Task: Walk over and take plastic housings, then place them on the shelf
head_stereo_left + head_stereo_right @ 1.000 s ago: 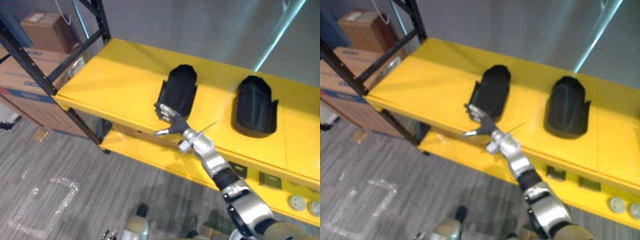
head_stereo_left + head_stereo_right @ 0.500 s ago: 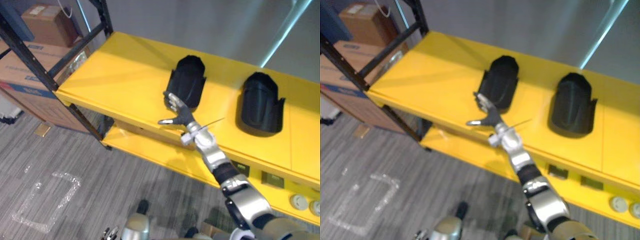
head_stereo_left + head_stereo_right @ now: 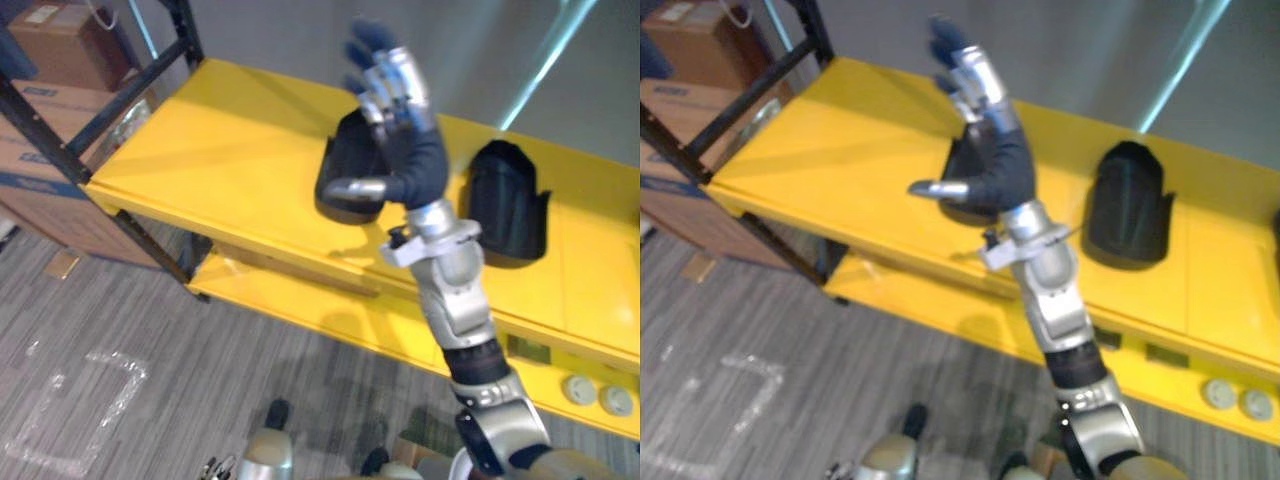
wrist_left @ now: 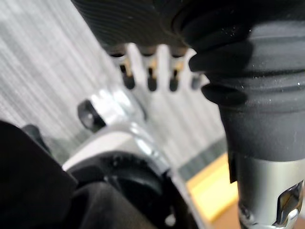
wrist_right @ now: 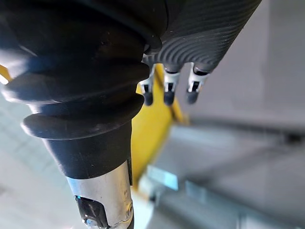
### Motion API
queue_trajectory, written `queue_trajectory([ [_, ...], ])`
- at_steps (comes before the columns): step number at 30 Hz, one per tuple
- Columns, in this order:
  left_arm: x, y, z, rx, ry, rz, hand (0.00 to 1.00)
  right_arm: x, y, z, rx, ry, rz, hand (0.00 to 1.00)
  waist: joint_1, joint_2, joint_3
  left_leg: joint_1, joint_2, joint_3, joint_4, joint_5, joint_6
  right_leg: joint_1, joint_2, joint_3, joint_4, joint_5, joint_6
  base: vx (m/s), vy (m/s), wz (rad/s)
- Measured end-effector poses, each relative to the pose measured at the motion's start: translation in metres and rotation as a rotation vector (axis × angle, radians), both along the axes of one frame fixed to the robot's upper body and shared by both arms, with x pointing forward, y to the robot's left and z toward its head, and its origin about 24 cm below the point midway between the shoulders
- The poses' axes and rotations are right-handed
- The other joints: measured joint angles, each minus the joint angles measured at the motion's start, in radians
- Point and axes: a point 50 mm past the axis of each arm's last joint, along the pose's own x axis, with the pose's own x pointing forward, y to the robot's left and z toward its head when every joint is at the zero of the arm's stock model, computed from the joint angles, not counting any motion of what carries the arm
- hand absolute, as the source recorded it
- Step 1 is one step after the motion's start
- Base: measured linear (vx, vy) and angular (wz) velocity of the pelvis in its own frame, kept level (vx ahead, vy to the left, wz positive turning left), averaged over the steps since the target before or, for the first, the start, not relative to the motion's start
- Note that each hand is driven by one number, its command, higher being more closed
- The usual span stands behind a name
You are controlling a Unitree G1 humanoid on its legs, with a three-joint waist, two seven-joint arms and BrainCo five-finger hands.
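Left eye view: your right hand (image 3: 412, 165) is open, empty, over the housings (image 3: 505, 205); pull back without clipping them.

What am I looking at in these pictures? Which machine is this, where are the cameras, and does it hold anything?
This is a humanoid robot. Two pictures come from cameras in its head, looking down; the other two come from cameras on its wrists, close to each hand. A yellow shelf carries two black plastic housings, the left housing and the right housing. The right hand hovers above the shelf with straight fingers, holding nothing. The left hand hangs low over the floor, open and empty. Cardboard boxes stand beside the shelf.
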Motion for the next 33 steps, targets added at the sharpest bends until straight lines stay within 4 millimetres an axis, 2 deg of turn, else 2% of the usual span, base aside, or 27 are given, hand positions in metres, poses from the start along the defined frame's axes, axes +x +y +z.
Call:
queue_trajectory([
  [3, -0.006, 0.003, 0.0, 0.062, 0.054, -0.008, 0.0, 0.002, -0.021, -0.018, -0.004, 0.108, -0.227, 0.0, -0.025, -0.009, -0.006, 0.005, 0.003, 0.022, -0.003, -0.003, 0.002, -0.007, 0.0, 0.025, 0.004, 0.0, -0.001, -0.05, -0.001, -0.21],
  [7, -0.01, 0.004, -0.001, 0.094, 0.097, -0.044, 0.0, 0.01, -0.032, -0.053, 0.023, 0.358, -0.218, 0.0, -0.046, -0.014, -0.01, 0.007, 0.006, 0.048, -0.016, -0.001, 0.0, -0.036, 0.001, 0.058, 0.016, 0.002, 0.0, -0.02, -0.003, -0.2],
  [11, -0.01, 0.007, -0.001, 0.097, 0.114, -0.085, 0.0, 0.023, -0.027, -0.074, -0.018, 0.494, -0.205, 0.0, -0.046, -0.019, -0.013, 0.01, 0.007, 0.052, -0.016, -0.001, 0.0, -0.035, 0.001, 0.06, 0.016, 0.002, 0.0, 0.0, -0.002, -0.02],
  [14, -0.011, 0.009, -0.002, 0.101, 0.12, -0.081, 0.0, 0.04, -0.016, -0.109, -0.082, 0.67, -0.186, 0.0, -0.037, -0.025, -0.017, 0.018, 0.003, 0.054, -0.017, -0.001, 0.0, -0.033, -0.002, 0.061, 0.016, 0.003, 0.0, 0.0, 0.0, 0.0],
  [17, -0.012, 0.008, -0.002, 0.089, 0.123, -0.082, 0.0, 0.044, -0.01, -0.122, -0.122, 0.742, -0.137, 0.0, -0.034, -0.024, -0.017, 0.017, 0.0, 0.051, -0.017, -0.001, 0.0, -0.033, -0.004, 0.06, 0.015, 0.004, 0.002, -0.01, -0.001, 0.01],
  [19, -0.013, 0.008, -0.003, 0.086, 0.132, -0.09, 0.0, 0.045, -0.008, -0.119, -0.138, 0.733, -0.113, 0.0, -0.035, -0.024, -0.017, 0.015, 0.0, 0.046, -0.017, 0.0, 0.001, -0.033, -0.004, 0.058, 0.016, 0.004, 0.002, -0.03, -0.009, 0.05],
  [25, -0.013, 0.008, -0.003, 0.086, 0.132, -0.091, 0.0, 0.053, -0.001, -0.096, -0.164, 0.654, -0.082, 0.0, -0.036, -0.023, -0.018, 0.002, 0.001, 0.041, -0.016, 0.001, 0.001, -0.034, -0.003, 0.054, 0.016, 0.004, 0.001, -0.03, -0.01, 0.03],
  [33, -0.011, 0.008, -0.003, 0.089, 0.129, -0.091, 0.0, 0.053, 0.006, -0.102, -0.19, 0.703, -0.113, 0.0, -0.034, -0.023, -0.018, 0.003, 0.0, 0.04, -0.016, 0.001, 0.001, -0.035, -0.002, 0.056, 0.016, 0.002, -0.002, 0.0, 0.0, 0.0],
])
